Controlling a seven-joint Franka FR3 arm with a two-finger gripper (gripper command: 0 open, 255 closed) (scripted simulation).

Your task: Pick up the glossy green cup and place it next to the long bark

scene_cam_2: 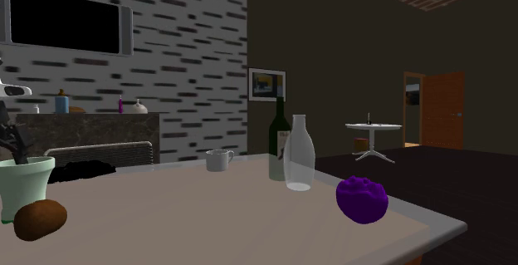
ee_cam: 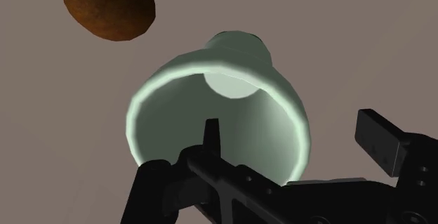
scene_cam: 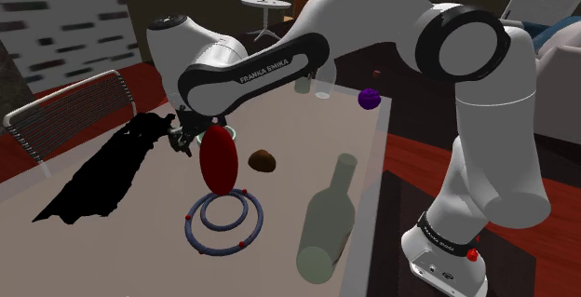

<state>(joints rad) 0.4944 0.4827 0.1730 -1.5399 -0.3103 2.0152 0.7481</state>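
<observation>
Pale green cup (ee_cam: pixel 219 110): upright on the surface (scene_cam_2: pixel 207 218), mouth open toward the wrist camera. Glossy rim, round base visible down inside. In the second exterior view it stands at the far left, with the gripper (scene_cam_2: pixel 10 139) directly above it.

Edges and room:
- A brown lump (ee_cam: pixel 112 5) lies near the cup; the wrist view shows a narrow strip of surface between them.
- A dark red egg-shaped body (scene_cam: pixel 217 158) stands just beside the gripper, on the shoulder view's right of it, and covers most of the cup there.
- The long bark (scene_cam: pixel 102 174), drawn black with a ragged outline, lies flat on the shoulder view's left of the gripper. It is near the gripper and stretches toward the surface's left edge, where a chair (scene_cam: pixel 65 109) stands.
- A blue-grey ring (scene_cam: pixel 223 216) lies flat below the red body in the shoulder view.
- A pale bottle (scene_cam: pixel 326 225) lies on its side close to the right edge.
- A dark bottle (scene_cam_2: pixel 279 143), a clear carafe (scene_cam_2: pixel 298 155) and a small mug (scene_cam_2: pixel 218 160) stand well apart from the cup.
- A broad bare stretch runs between the cup and the purple lump (scene_cam_2: pixel 362 198) near the corner.

Fingers (ee_cam: pixel 158 187): spread wide, one over the cup's mouth, the other outside its wall. One overlaps the near rim; contact cannot be told. The other stands clear of the outer wall, with bare surface showing between. Cup not clasped.
</observation>
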